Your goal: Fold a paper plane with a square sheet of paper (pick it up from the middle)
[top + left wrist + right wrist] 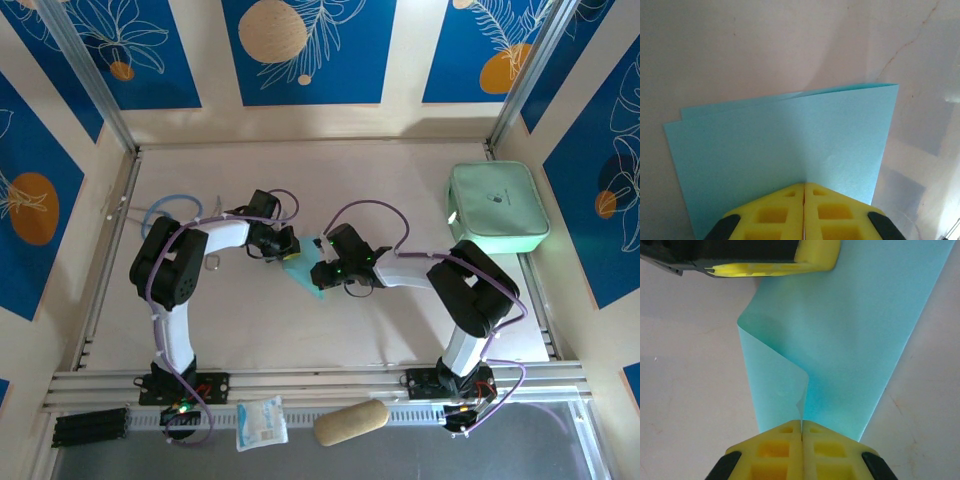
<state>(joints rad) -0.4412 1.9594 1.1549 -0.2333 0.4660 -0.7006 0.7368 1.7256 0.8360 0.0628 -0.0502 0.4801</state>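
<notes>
The left gripper (804, 186) has its two yellow foam fingers (772, 215) pressed together, and they are clamped on the near edge of the thin light-blue square sheet of paper (790, 135). In the left wrist view the sheet is folded over in two layers. The fold runs down its right side, and the lower layer sticks out a little at the left side.

The right gripper (801, 424) is also pressed together and clamped on the same sheet, at another edge. In the right wrist view one layer of the paper curls up and bends over just in front of this gripper. A yellow finger of the left gripper sits on the far end of the sheet.

In the top view both grippers meet near the middle of the pale wooden table (400, 180), with the sheet between them. A mint-green rounded zip case (498, 205) lies well apart at the far right. A white snack packet (262, 422) and a beige oblong object (350, 422) lie at the near edge, between the arm bases.
</notes>
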